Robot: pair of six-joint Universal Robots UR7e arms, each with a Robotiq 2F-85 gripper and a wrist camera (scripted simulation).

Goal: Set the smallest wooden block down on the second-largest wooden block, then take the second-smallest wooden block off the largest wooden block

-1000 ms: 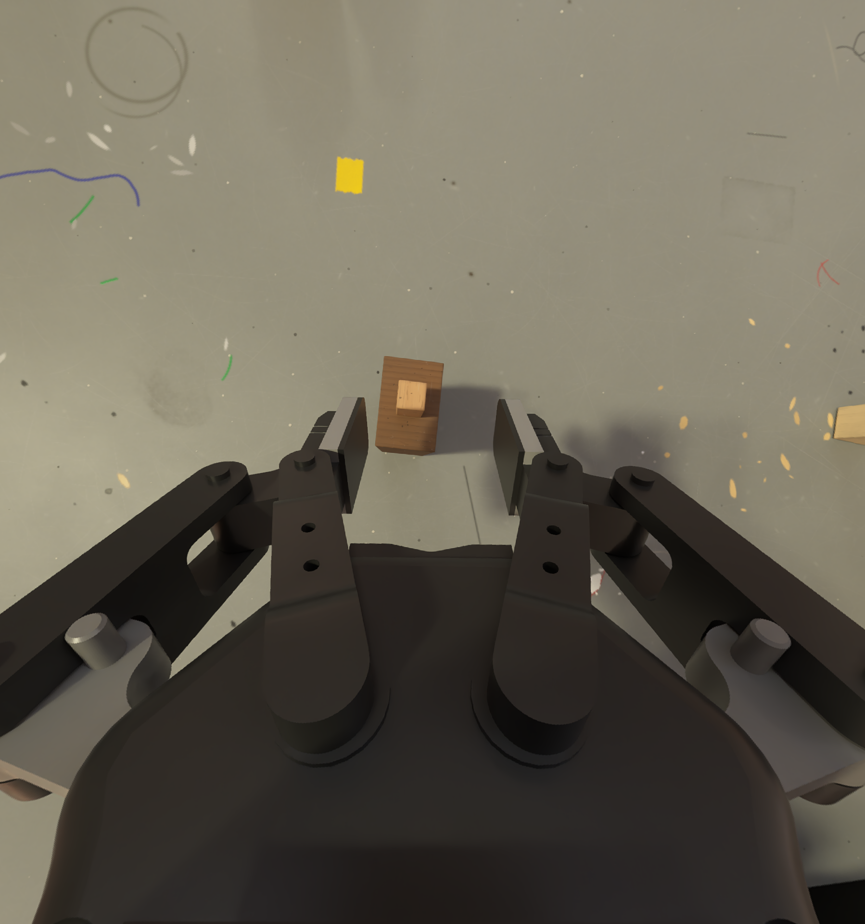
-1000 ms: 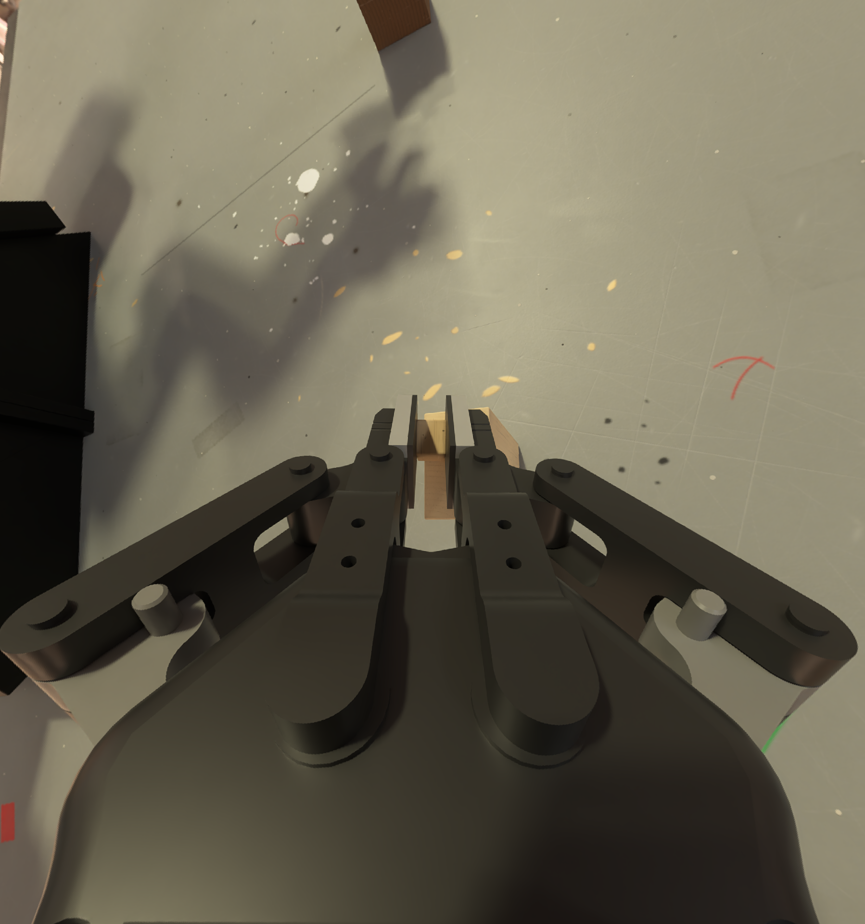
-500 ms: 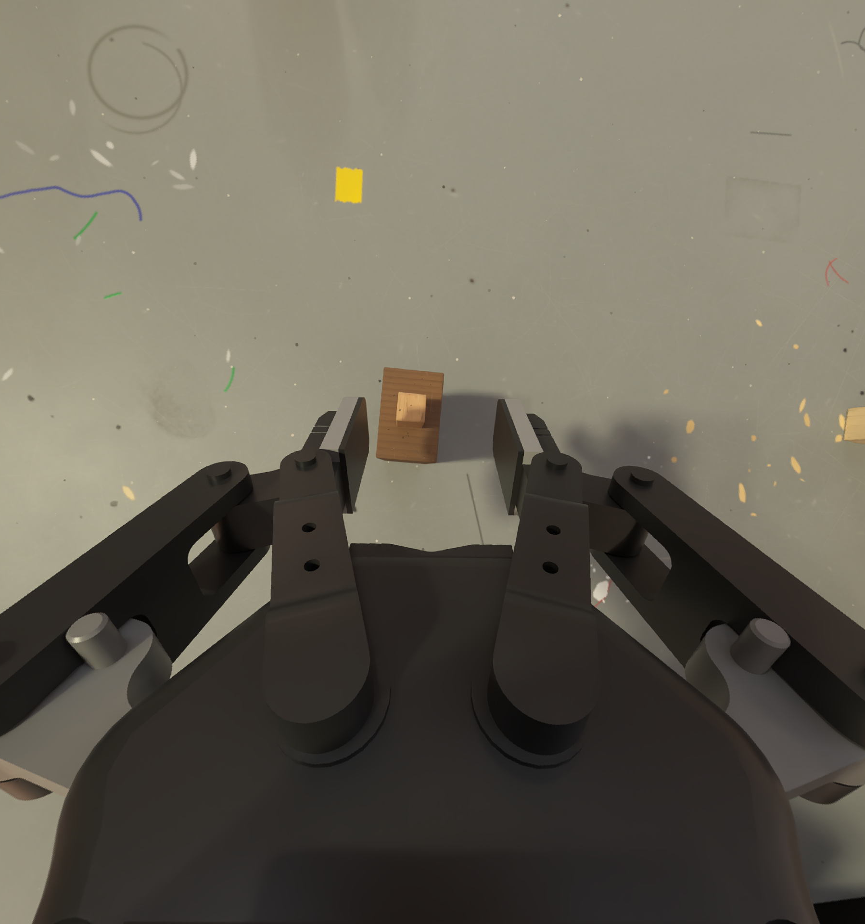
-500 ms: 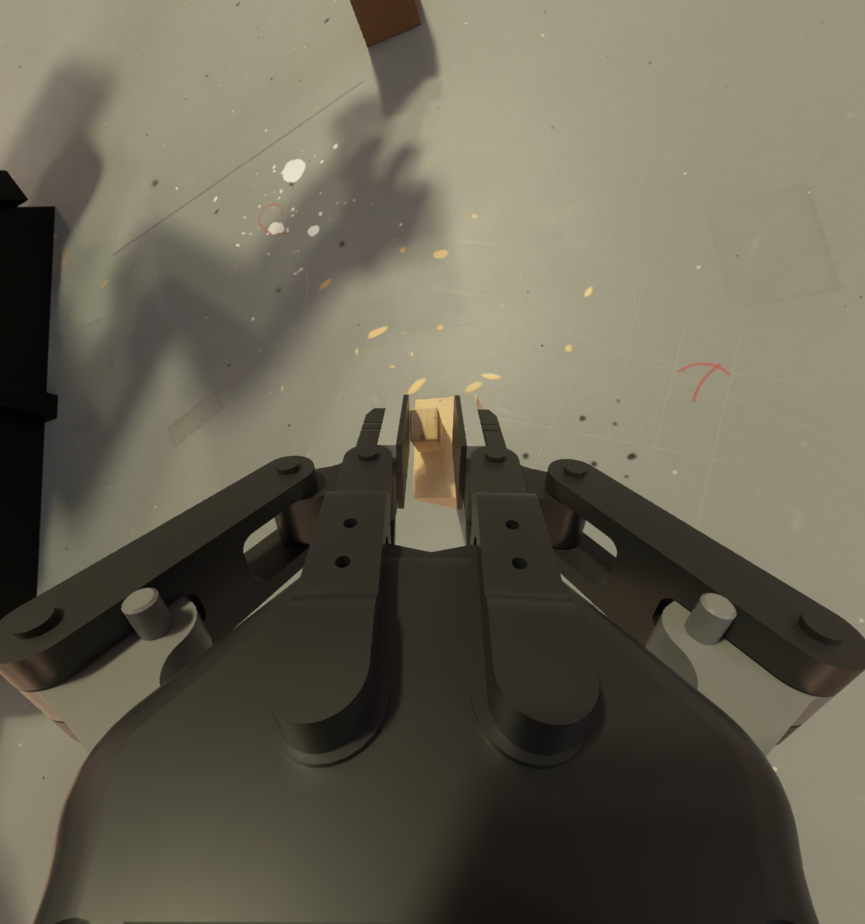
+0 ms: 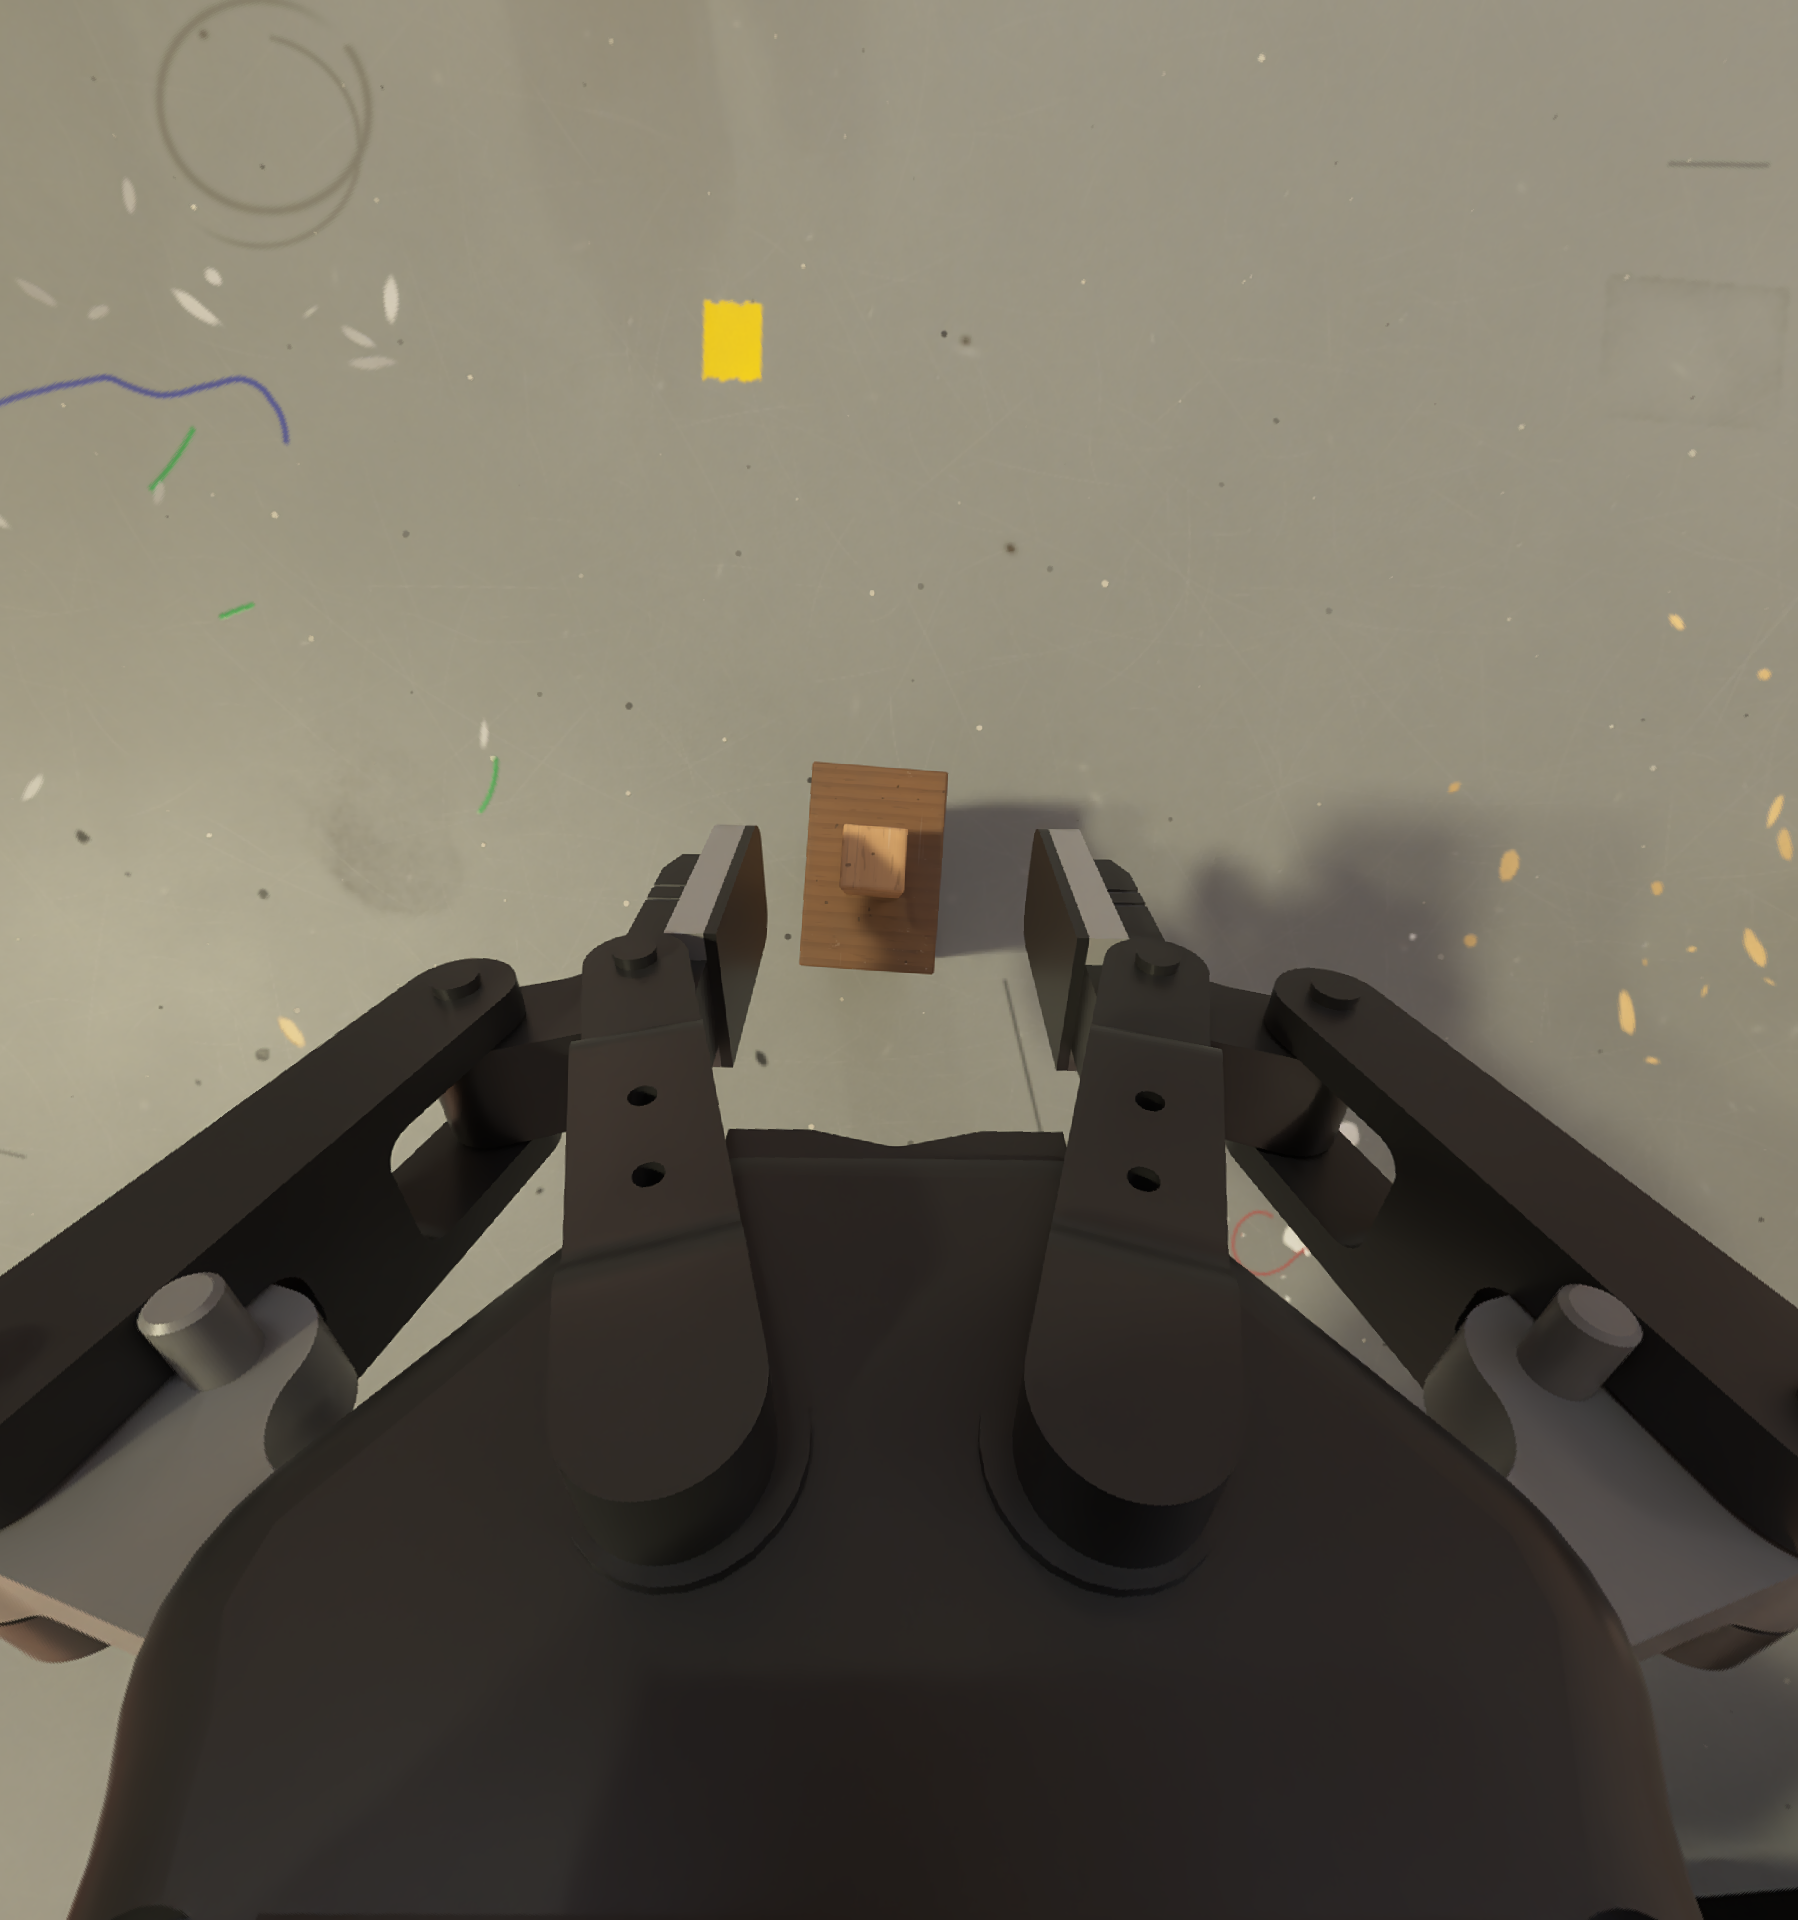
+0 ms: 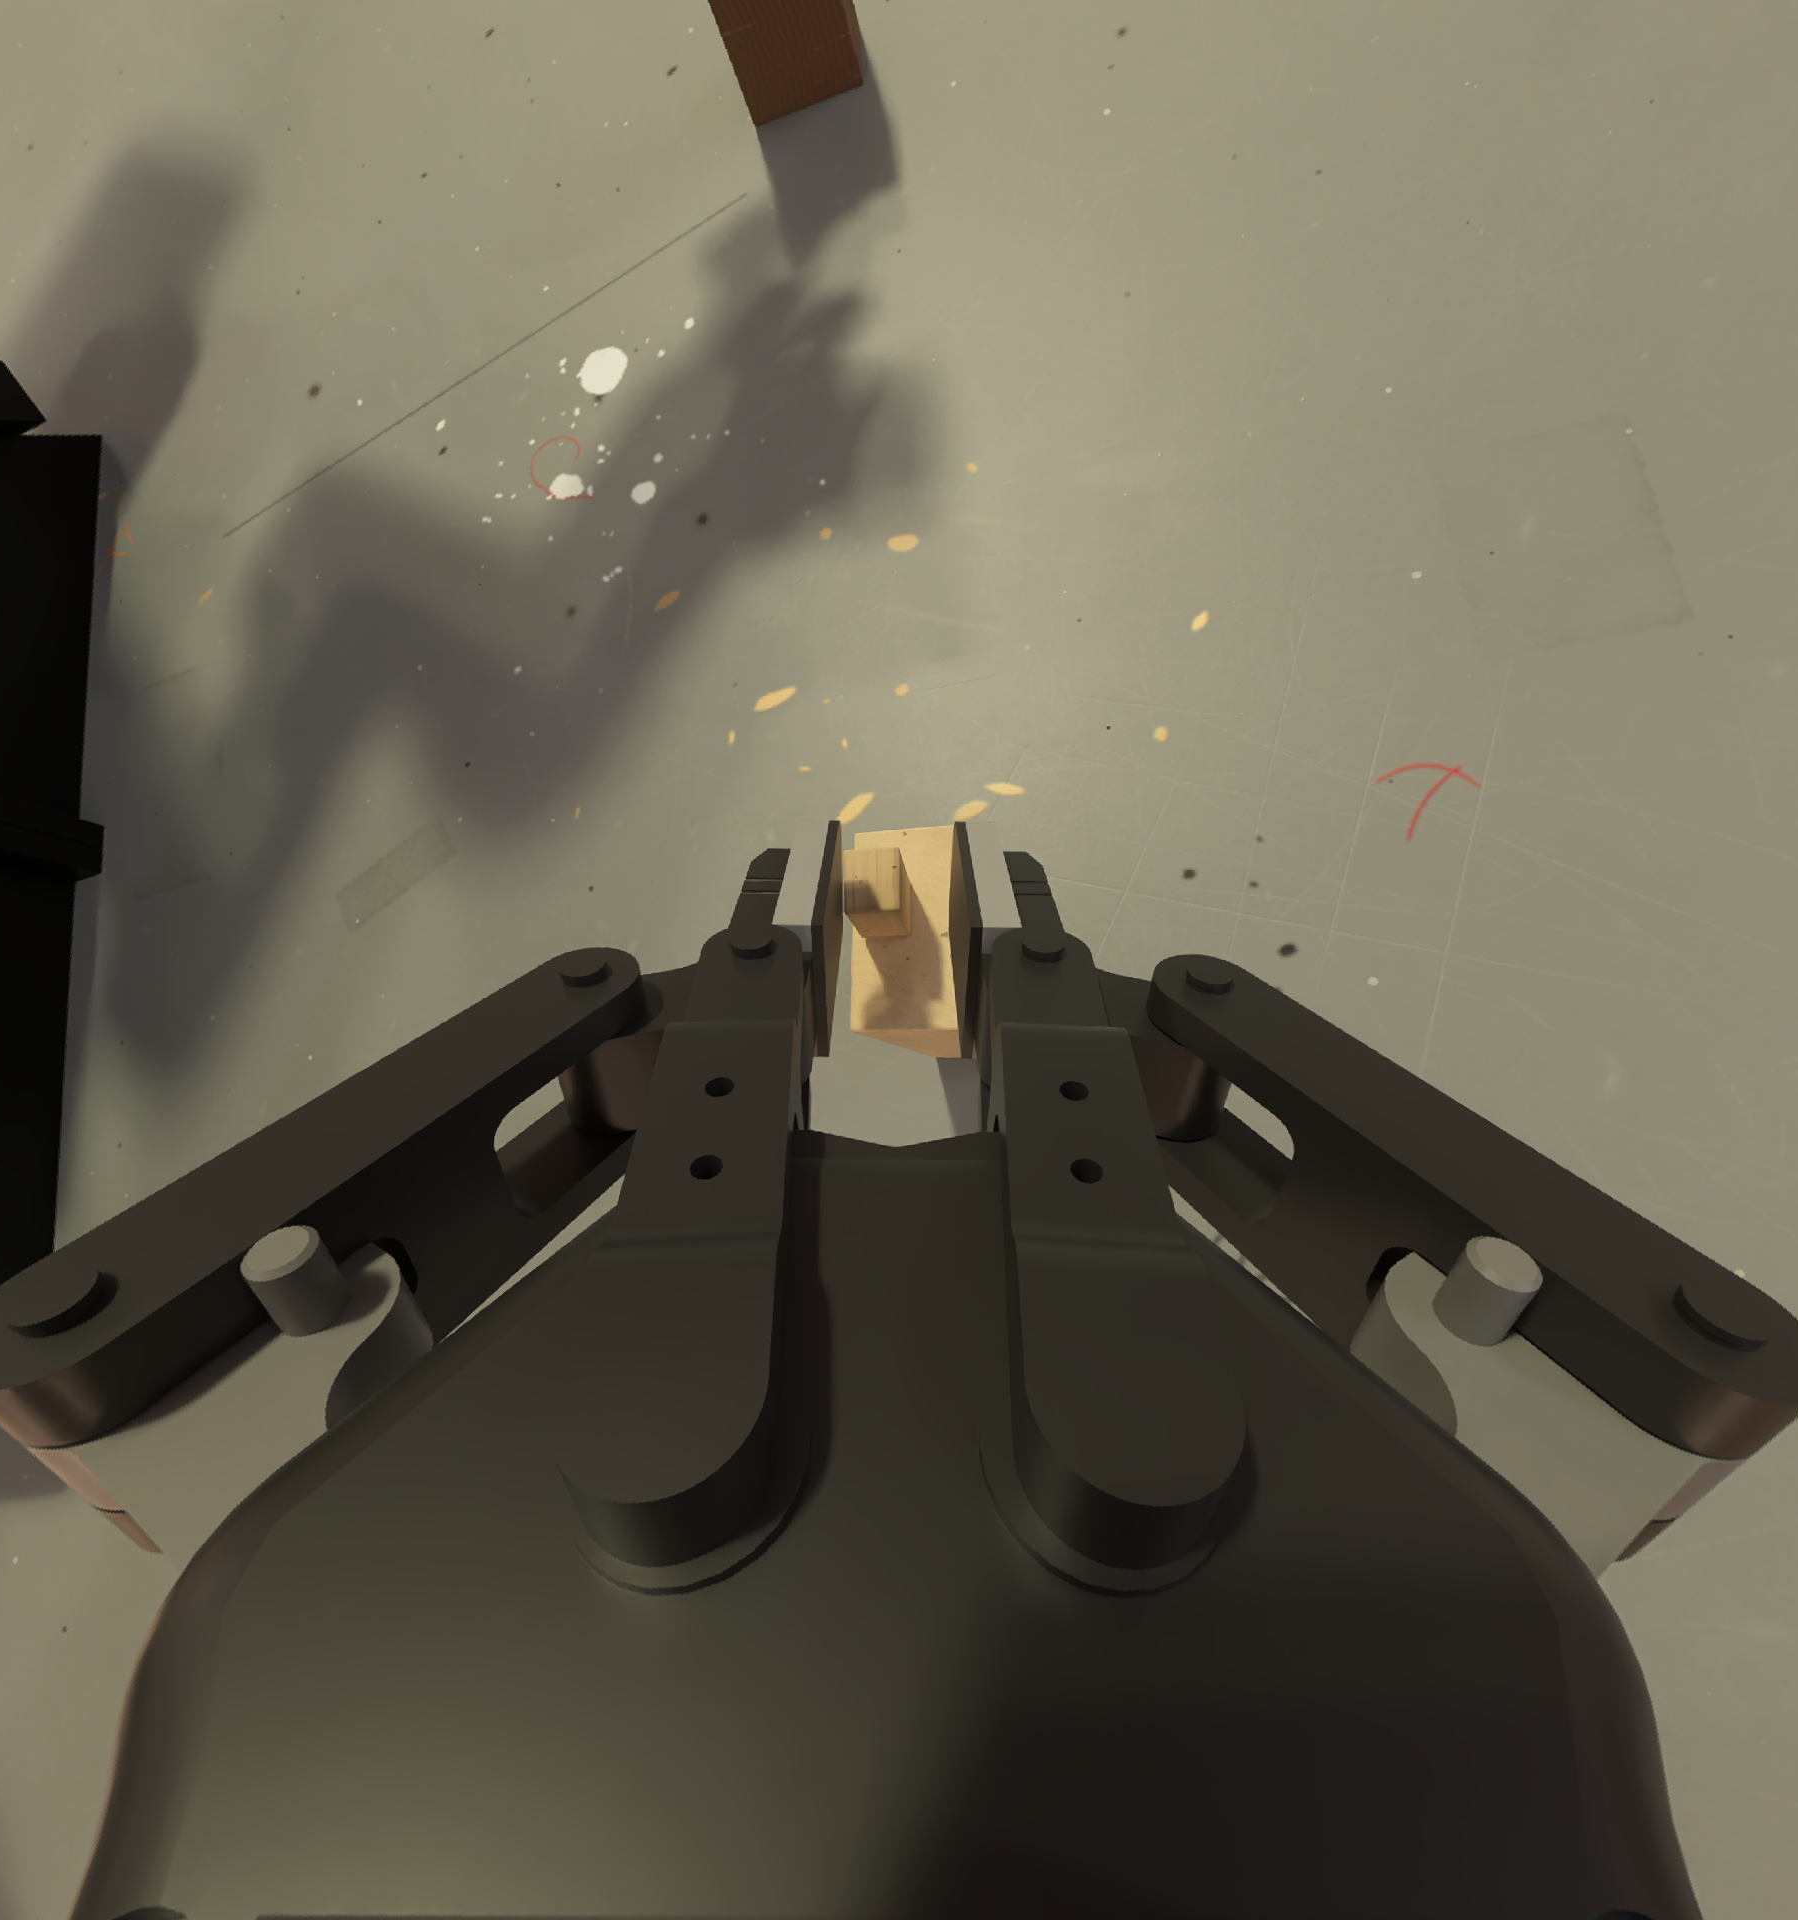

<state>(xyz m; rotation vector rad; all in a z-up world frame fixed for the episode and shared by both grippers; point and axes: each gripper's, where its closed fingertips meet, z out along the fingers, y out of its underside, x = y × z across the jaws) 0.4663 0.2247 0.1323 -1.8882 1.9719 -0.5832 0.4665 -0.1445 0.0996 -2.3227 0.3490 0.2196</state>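
Note:
In the left wrist view a small pale cube [image 5: 872, 862] sits on a brown wooden block [image 5: 921, 810] on the grey table. My left gripper [image 5: 895, 834] is open and empty, well above them, with both seen between its fingers. In the right wrist view a small pale block [image 6: 874, 878] rests on a longer pale wooden block [image 6: 905, 997]. My right gripper [image 6: 895, 828] is partly open above them. The small block shows next to the left finger, with a gap on its right side. The brown block [image 6: 786, 52] shows at the top edge.
A black box [image 6: 12, 727] stands at the left edge of the right wrist view. A yellow tape patch [image 5: 732, 340] lies on the table beyond the brown block. Arm shadows, paint specks and scribbles mark the grey table [image 5: 1290, 520].
My right gripper's jaws have widened and shifted sideways, so the long pale block now shows between them. The left view has shifted a little; the pale block left its right edge.

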